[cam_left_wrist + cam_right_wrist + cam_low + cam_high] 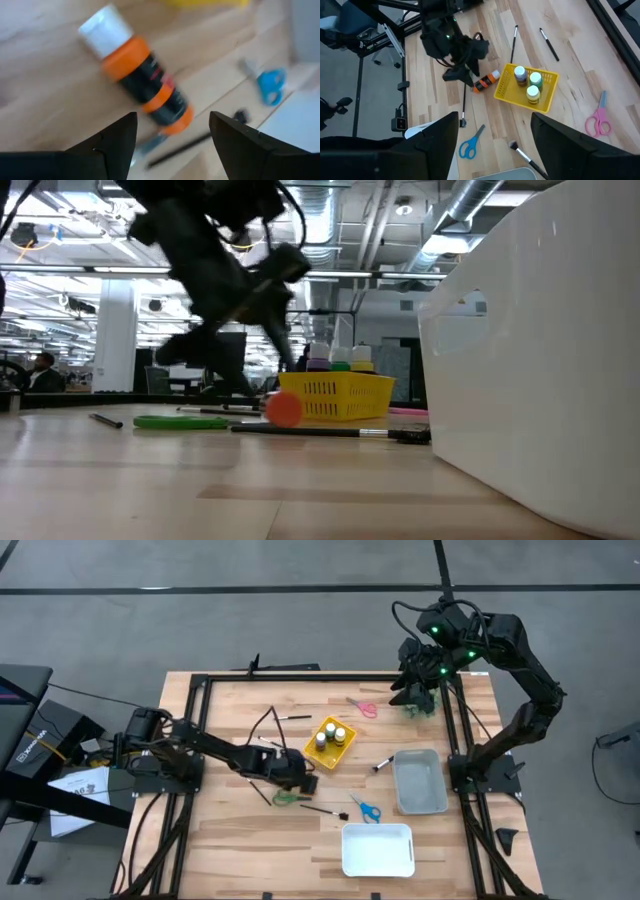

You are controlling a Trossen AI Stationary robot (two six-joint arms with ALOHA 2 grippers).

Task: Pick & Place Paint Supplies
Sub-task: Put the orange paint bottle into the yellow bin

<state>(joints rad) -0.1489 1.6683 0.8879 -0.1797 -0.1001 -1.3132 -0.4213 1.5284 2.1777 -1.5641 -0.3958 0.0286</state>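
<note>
Blurred in the left wrist view: orange paint bottle with white cap and blue-handled scissors; yellow mesh basket cut off at the edge there. Mostly hidden in the high view under the left gripper: that same bottle. Cropped by the low view's right edge: large white plastic bin.
</note>
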